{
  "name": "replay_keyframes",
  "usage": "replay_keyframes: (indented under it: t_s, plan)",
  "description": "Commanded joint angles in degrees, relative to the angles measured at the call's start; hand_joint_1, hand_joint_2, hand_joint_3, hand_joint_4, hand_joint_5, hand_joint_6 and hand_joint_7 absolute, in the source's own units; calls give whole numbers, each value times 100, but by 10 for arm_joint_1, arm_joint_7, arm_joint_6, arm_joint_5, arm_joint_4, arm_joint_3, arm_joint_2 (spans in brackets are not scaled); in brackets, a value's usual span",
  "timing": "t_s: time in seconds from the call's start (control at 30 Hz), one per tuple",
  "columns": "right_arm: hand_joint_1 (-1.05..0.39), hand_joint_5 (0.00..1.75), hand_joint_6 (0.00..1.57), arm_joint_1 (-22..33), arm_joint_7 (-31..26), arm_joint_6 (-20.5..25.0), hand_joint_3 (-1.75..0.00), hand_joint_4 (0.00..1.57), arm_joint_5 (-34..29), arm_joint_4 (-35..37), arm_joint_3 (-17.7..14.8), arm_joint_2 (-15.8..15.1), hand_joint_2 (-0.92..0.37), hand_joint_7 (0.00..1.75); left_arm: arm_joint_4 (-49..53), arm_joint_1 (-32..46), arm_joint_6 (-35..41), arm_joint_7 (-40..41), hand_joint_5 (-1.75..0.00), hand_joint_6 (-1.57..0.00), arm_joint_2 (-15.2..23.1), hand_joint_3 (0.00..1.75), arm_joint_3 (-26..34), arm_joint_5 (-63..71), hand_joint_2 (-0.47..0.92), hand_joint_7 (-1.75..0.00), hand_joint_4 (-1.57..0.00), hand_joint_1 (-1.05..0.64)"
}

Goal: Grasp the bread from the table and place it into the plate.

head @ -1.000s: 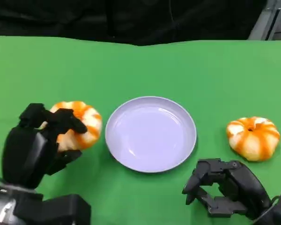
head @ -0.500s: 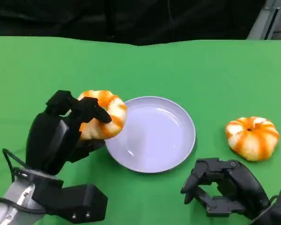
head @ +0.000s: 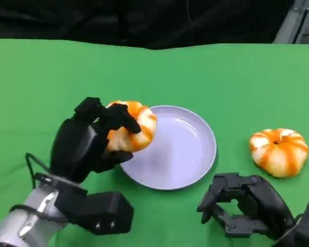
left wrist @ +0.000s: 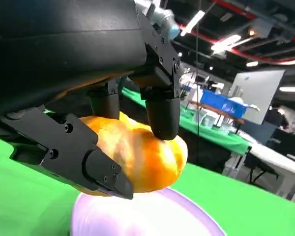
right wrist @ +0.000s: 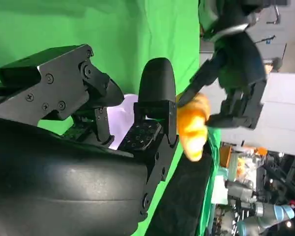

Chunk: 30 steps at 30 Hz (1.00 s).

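While the left hand (head: 92, 141) grips the round orange-and-white striped bread (head: 131, 133), the loaf hangs over the left rim of the pale lilac round plate (head: 188, 154) at frame centre.
Fingers wrap the loaf's top and underside; the left wrist view shows it clear of the plate. At lower right the right hand (head: 244, 206) hovers above the green table (head: 221, 77), fingers curled, holding nothing. A second striped bread (head: 278, 152) lies at right.
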Motion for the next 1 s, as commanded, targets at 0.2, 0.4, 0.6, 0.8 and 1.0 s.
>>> replay_keyframes:
  t_s: [0.2, 0.4, 0.6, 0.8, 1.0]
  plan:
    - [12, 124, 94, -2, -1, -5, -95, 88, 3, 2, -4, -1, -67, 86, 39, -33, -7, -26, -170, -52, -15, 0, -11, -11, 86, -144, -48, -5]
    - [11, 124, 95, -2, 2, -4, -95, 86, 4, 3, -5, -1, -67, 85, 84, -74, -29, -48, -165, -54, -26, 0, -27, -13, 87, -135, -47, -4]
    - [11, 124, 95, 0, 3, -1, -95, 85, 5, -1, -3, -1, -67, 84, 143, -114, -54, -45, -166, -55, -40, 0, -38, -11, 88, -134, -46, -5]
    - [12, 126, 95, 2, 2, 3, -95, 86, 6, -9, -2, 1, -67, 84, 194, -149, -61, -57, -165, -56, -51, 0, -54, -8, 88, -131, -46, -8]
    - [12, 128, 95, 2, 0, 2, -96, 87, 4, -10, -1, 2, -67, 84, 223, -169, -57, -57, -165, -55, -61, 0, -65, -7, 87, -131, -45, -9]
